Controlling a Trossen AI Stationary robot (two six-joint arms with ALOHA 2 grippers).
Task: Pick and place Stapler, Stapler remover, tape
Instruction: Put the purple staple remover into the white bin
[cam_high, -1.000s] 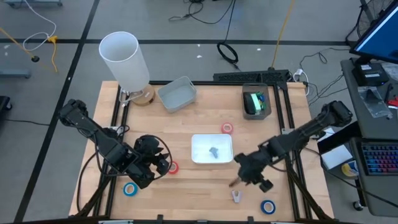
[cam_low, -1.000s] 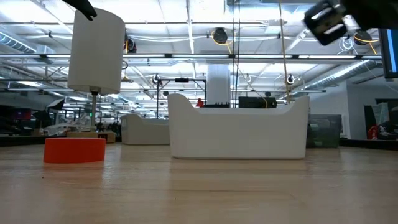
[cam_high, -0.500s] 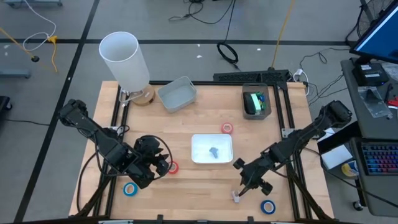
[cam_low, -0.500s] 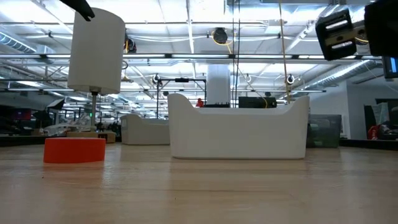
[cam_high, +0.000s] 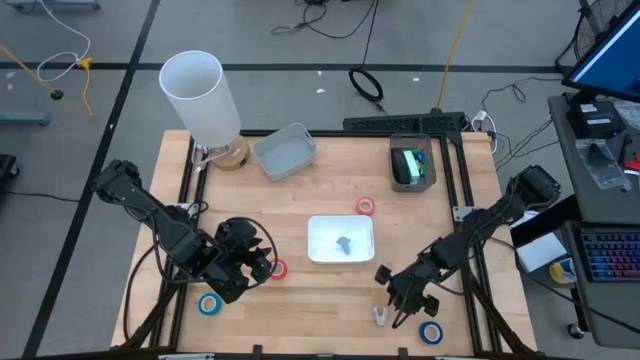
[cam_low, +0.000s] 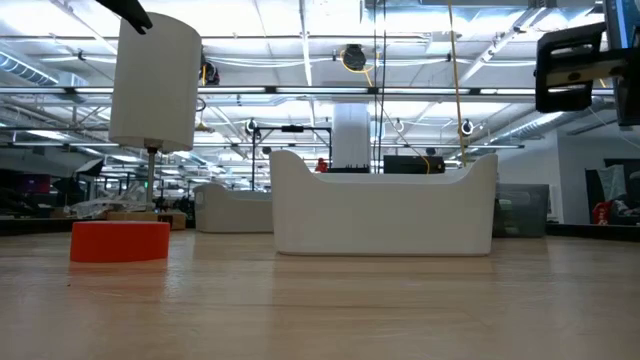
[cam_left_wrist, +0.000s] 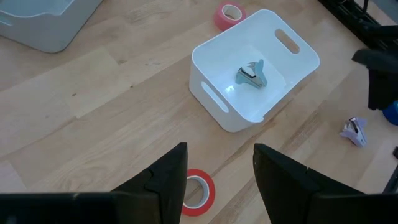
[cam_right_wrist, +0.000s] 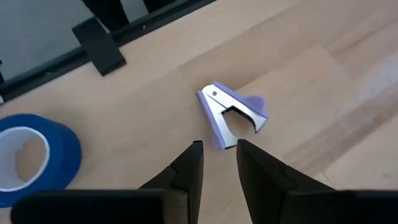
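Pale wood table (cam_high: 330, 180), w/ a white bin (cam_high: 341, 240) at centre holding a grey-blue staple remover (cam_high: 344, 243); same remover shows inside the bin in left wrist view (cam_left_wrist: 252, 73). Right gripper (cam_high: 398, 312) is low at the near right, hovering just above a lilac staple remover (cam_high: 380, 316) lying on the wood; in right wrist view the fingers (cam_right_wrist: 188, 167) stand a narrow gap apart w/ nothing between them, tips just short of the remover (cam_right_wrist: 231, 115). A blue tape roll (cam_high: 431, 332) lies just right of it, near the table's near edge, also seen beside the remover from the wrist (cam_right_wrist: 34, 155). Left gripper (cam_high: 262, 266) waits at the near left, fingers (cam_left_wrist: 168, 180) partly open, holding nothing, w/ a red tape roll (cam_high: 279, 268) on the table right at its tips. Another blue roll (cam_high: 209, 304) sits nearer, at the near left. A 2nd red roll (cam_high: 365, 206) lies just beyond the bin. Far side: white cylinder (cam_high: 200, 96) at left, grey tray (cam_high: 284, 150) next to it, dark clear box (cam_high: 411, 164) w/ green contents at far right.
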